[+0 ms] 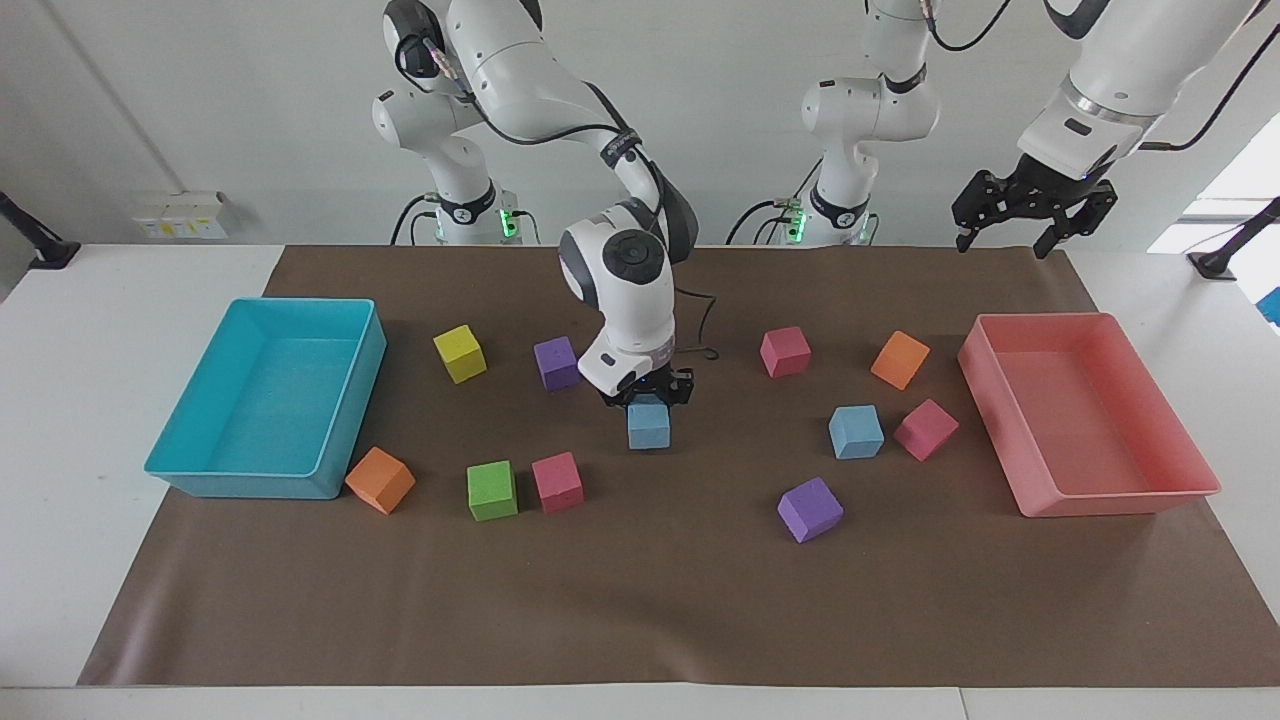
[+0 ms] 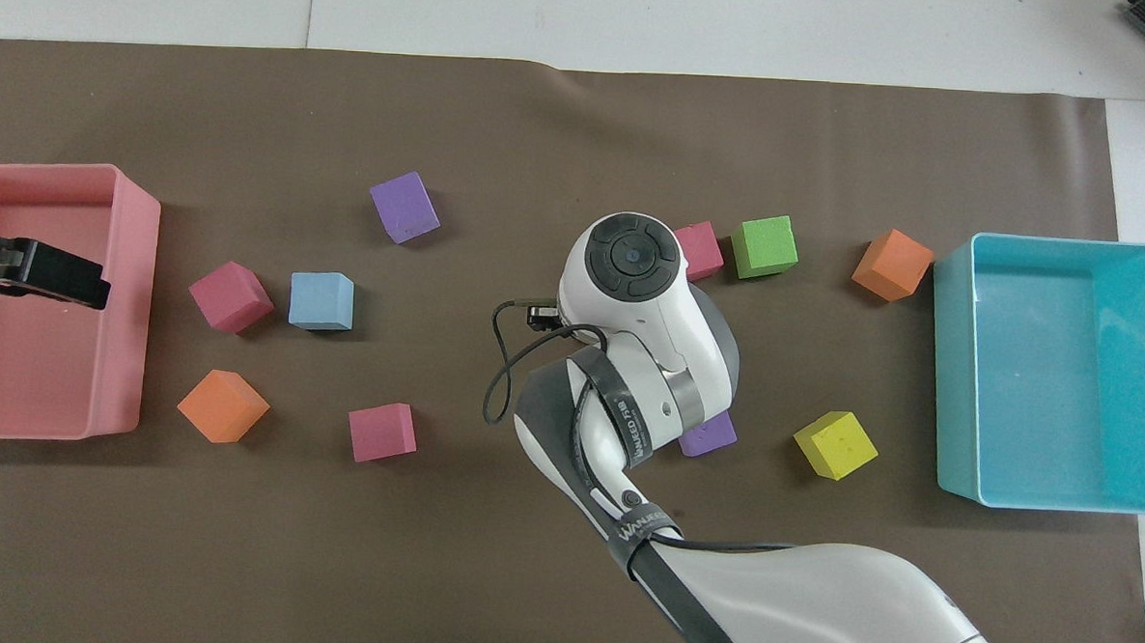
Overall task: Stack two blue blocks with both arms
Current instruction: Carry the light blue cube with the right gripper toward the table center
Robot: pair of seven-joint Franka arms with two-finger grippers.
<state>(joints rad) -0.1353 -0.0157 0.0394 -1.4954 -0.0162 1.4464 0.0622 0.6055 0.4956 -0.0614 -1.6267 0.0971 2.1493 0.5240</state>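
Note:
My right gripper is shut on one blue block and holds it just above the brown mat near the table's middle. In the overhead view the arm's wrist hides this block and the fingers. The other blue block lies on the mat toward the left arm's end, beside a magenta cube; it also shows in the overhead view. My left gripper is open and empty and waits high over the pink tray; it also shows in the overhead view.
A turquoise tray stands at the right arm's end. Yellow, purple, green, pink and orange cubes lie near it. Pink, orange and purple cubes lie around the second blue block.

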